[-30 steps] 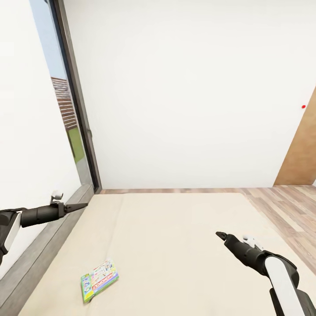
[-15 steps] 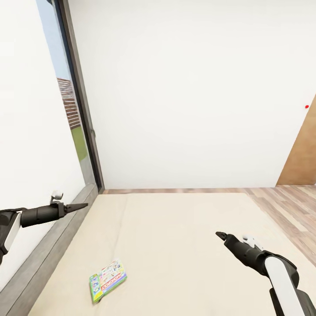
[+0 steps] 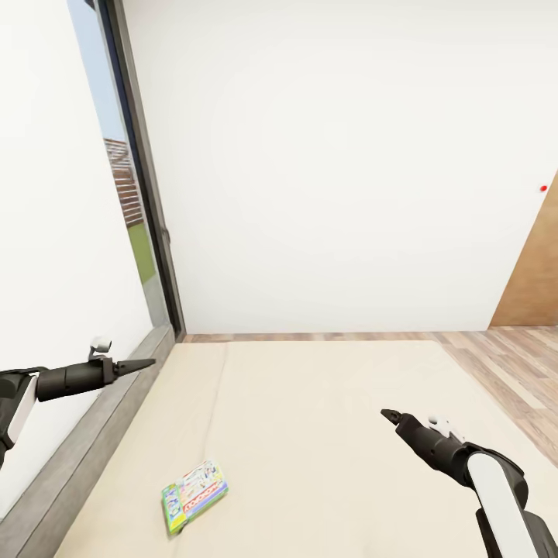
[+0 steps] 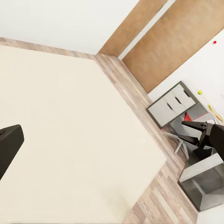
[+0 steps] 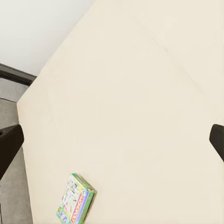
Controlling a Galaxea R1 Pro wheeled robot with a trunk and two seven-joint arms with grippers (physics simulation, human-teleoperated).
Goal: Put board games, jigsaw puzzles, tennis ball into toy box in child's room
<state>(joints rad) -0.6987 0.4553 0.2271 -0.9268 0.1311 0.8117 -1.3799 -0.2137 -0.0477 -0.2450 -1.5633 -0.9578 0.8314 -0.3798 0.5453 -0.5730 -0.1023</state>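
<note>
On the bed (image 3: 325, 434), toward its left side and close to the robot, lies 1 board game (image 3: 194, 496), a flat colourful box resting flat on the cream cover; the right wrist view shows it too (image 5: 74, 199), well apart from either arm. The left claw (image 3: 143, 363) hangs out over the grey ledge (image 3: 93, 442) beside the bed with its tips spread wide open and nothing between them. The right claw (image 3: 390, 417) hovers above the right half of the bed, empty as well; in the left wrist view (image 4: 196, 132) its tips stand a little apart. A window (image 3: 128, 225) runs up the left wall, and a wooden floor (image 3: 504, 364) borders the bed on the far and right sides. The risk from here, as I judge it, is the pick itself: the box lies flat on a soft cover, so a claw coming straight down may only press it into the bedding or slide it off toward the ledge, and a pinch on 1 thin edge could let it tip and drop. Only 1 of the 2 games said to be on the bed is visible, so the second could be missed.
</note>
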